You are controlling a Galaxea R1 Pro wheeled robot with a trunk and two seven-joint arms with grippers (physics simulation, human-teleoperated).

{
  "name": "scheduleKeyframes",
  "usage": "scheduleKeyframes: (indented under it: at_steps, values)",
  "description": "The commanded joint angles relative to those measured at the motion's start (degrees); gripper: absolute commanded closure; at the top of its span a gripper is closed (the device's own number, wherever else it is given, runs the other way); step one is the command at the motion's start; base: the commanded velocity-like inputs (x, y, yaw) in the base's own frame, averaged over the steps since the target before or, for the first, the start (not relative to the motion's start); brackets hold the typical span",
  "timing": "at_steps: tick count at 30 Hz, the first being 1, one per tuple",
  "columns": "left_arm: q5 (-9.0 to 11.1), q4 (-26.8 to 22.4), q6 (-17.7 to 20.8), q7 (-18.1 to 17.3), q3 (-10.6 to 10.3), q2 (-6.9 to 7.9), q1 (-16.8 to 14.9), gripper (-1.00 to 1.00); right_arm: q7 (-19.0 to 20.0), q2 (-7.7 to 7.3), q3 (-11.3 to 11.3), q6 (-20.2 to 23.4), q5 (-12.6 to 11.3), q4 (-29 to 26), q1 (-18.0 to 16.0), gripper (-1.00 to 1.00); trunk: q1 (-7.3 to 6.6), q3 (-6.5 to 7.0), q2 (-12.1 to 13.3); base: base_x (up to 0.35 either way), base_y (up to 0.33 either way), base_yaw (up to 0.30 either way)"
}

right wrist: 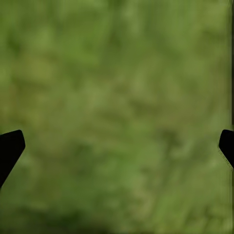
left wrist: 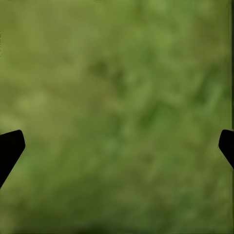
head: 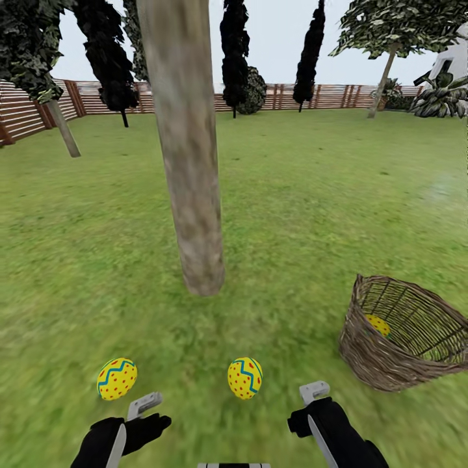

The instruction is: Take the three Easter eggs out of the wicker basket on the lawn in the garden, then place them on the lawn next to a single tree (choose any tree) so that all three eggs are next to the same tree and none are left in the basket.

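**Two eggs out, one left in the basket**

Two of three done, by the look of it. Left egg (head: 117, 378) lying on the lawn (head: 312, 214) just ahead of the left gripper (head: 144, 408); middle egg (head: 245, 377) lying between the two arms, nearer the foot of the tree (head: 188, 169). Both near that same pale trunk, neither touching it. Third egg (head: 378, 324) glimpsed as a yellow patch through the open mouth of the wicker basket (head: 406, 344) — off to the right of the trunk, ahead of the right gripper (head: 315, 393).

Both freed eggs standing roughly upright, long axis running toward the trunk and tilted a little, narrower end up. Basket upright, mouth facing up, taper toward its base. Lie of the hidden egg: cannot tell.

Left gripper (left wrist: 117, 146) spread wide over bare grass, nothing between the fingers. Right gripper (right wrist: 117, 146) likewise spread and empty.

Left to do — fetch the last egg from the basket and set it by the same tree.
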Motion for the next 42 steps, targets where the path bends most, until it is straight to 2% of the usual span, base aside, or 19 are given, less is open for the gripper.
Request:
scheduleKeyframes:
  at_steps: [1,42]
  values:
    - [-0.16,0.00,0.30,-0.33,0.24,-0.04,-0.04,-1.00,-0.28,-0.01,0.12,0.28,0.04,-0.05,-0.03,-1.00,-0.03,0.18,0.00,0.000,0.000,0.000]
    - [-0.16,-0.01,0.30,-0.37,0.22,0.02,-0.04,-1.00,-0.30,-0.03,0.05,0.29,0.27,-0.05,-0.03,-1.00,-1.09,9.26,0.54,0.000,0.000,0.000]
